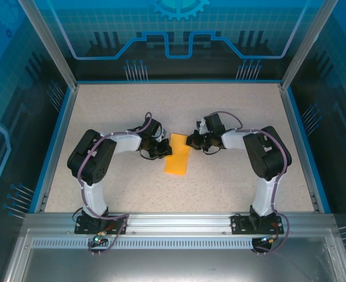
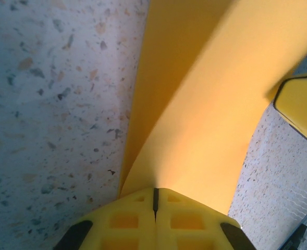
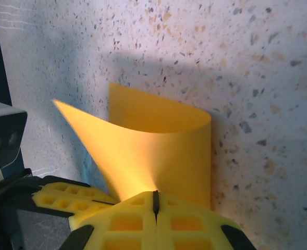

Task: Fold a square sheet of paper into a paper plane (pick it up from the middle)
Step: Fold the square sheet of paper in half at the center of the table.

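Orange-yellow sheet [image 1: 176, 155], curled over, ctr of table [image 1: 231, 106]

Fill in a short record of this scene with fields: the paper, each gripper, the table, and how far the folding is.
paper sheet: orange-yellow, bent over in a curve, not flat, in the middle of the table
left gripper: shut, pinching the paper sheet
right gripper: shut, pinching the paper sheet from the other side
table: speckled beige top
folding: no plane shape yet

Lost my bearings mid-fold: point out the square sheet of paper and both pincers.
square sheet of paper [image 1: 177, 157], top view, its orange middle.
left pincer [image 2: 155, 196], left wrist view, seam between its shut yellow fingertips.
right pincer [image 3: 155, 199], right wrist view, seam between its shut yellow fingertips.
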Tool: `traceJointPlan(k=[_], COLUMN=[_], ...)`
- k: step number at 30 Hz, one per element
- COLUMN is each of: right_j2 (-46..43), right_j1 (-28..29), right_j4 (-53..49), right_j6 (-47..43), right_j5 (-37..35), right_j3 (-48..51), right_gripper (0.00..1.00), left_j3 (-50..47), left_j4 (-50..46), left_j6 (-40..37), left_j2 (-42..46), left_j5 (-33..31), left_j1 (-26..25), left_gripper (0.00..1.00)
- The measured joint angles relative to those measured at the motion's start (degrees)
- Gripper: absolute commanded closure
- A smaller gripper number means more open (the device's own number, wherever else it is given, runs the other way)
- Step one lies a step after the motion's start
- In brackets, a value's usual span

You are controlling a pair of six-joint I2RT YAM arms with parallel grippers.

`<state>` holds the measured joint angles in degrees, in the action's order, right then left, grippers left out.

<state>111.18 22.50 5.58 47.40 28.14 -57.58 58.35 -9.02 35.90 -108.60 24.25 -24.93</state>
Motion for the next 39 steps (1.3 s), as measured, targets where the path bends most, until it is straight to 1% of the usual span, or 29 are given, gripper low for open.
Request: traceJointPlan(k=[3, 10, 15, 20, 28, 33, 39], right_j2=[2.03, 2.21, 2.21, 2.25, 5.75, 5.84, 5.81], right_j1=[-0.04, -0.31, -0.42, -1.16, -1.97, -2.21, -2.58], right_j4=[0.11, -2.89, -6.19, -6.95, -6.62, -6.49, -8.63], right_j6=[-0.15, -1.16, -2.12, -2.67, -2.6, -2.23, -2.23], right_j5=[0.15, 0.37, 0.42, 0.44, 0.68, 1.07, 0.92], right_j3=[-0.28, -2.05, -5.16, -7.65, -7.78, -7.85, -9.22], right_gripper=[1.0, 1.0, 1.0, 1.0, 1.0, 1.0, 1.0], left_j3=[0.0, -0.04, -0.04, -0.04, -0.04, -0.09, -0.09], left_j4=[-0.02, 0.04, 0.04, 0.04, 0.02, 0.04, 0.04], left_j6=[-0.04, -0.04, -0.04, -0.04, -0.07, -0.07, -0.07], left_j2=[0.0, 0.0, 0.0, 0.0, 0.0, 0.0, 0.0], left_j5=[-0.04, -0.02, -0.02, -0.02, -0.04, -0.04, -0.02], left_j1=[0.0, 0.0, 0.0, 0.0, 0.0, 0.0, 0.0], left_gripper=[1.0, 1.0, 1.0, 1.0, 1.0, 1.0, 1.0])
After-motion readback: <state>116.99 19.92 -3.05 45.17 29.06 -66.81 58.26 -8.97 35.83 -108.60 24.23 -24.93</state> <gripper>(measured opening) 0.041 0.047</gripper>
